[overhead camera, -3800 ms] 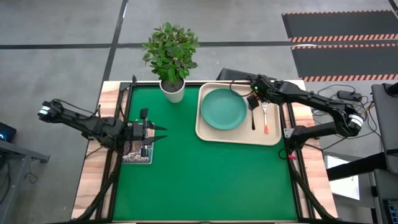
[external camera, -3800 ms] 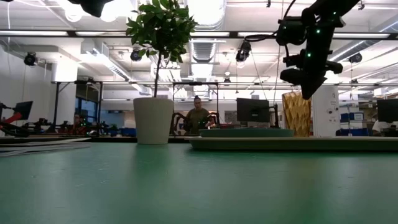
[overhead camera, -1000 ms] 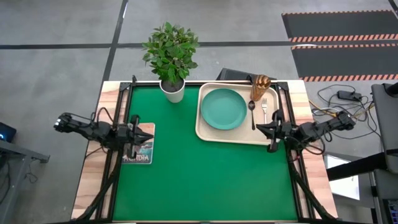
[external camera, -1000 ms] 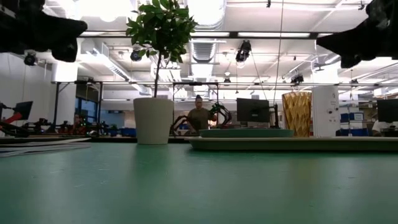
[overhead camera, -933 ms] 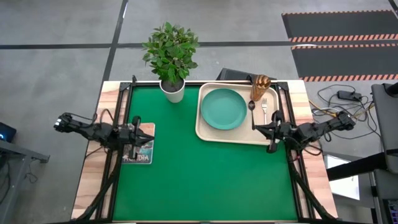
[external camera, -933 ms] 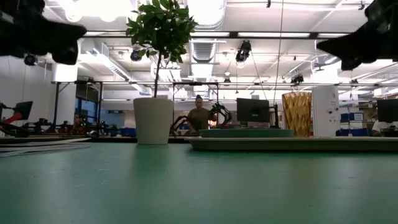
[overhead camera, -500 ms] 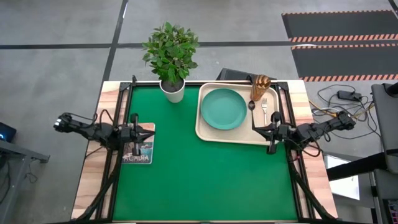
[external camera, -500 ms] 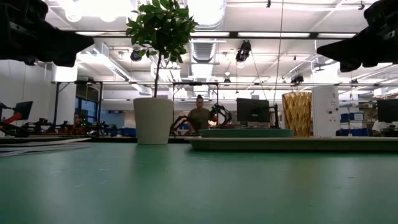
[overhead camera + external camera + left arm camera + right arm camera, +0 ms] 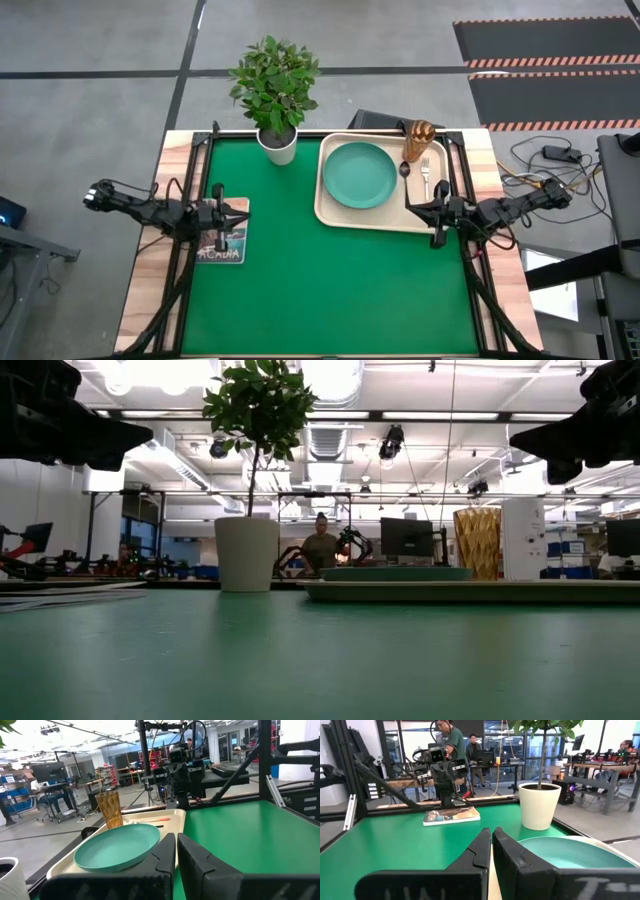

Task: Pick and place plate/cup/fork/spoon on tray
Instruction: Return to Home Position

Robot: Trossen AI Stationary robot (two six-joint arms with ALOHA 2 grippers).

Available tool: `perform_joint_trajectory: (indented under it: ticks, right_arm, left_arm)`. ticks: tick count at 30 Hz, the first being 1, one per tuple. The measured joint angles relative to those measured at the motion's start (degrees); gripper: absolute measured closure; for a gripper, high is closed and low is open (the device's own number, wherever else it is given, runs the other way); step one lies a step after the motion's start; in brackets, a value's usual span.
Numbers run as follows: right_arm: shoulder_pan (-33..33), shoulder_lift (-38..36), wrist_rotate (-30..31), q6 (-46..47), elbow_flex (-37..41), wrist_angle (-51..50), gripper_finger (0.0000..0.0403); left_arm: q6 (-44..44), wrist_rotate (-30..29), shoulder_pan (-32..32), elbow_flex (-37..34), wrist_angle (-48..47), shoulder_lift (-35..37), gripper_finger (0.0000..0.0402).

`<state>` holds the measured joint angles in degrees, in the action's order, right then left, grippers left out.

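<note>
Showing only rim edges in low view: tray [image 9: 470, 591], round plate [image 9: 395, 572]; ribbed amber cup [image 9: 419, 140]; both claws narrow, empty

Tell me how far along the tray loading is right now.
It looks finished: the plate, cup, fork and spoon all sit on the tray. Nothing is in hand: the left gripper by the book and the right gripper at the tray's near edge are both shut and empty. Nothing appears left.

A glossy teal plate [image 9: 118, 847] and see-through amber cup [image 9: 110, 809] rest on the smooth cream tray [image 9: 172, 817].
</note>
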<state>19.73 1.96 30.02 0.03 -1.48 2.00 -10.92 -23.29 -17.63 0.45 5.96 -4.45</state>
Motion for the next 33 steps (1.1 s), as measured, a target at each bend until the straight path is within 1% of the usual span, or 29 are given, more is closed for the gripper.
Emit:
perform_joint_trajectory:
  ticks: [33]
  right_arm:
    - [0.00, 0.02, -0.01, -0.04, 0.04, 0.02, 0.0394]
  left_arm:
    - [0.02, -0.04, 0.00, -0.07, 0.02, -7.85, 0.0402]
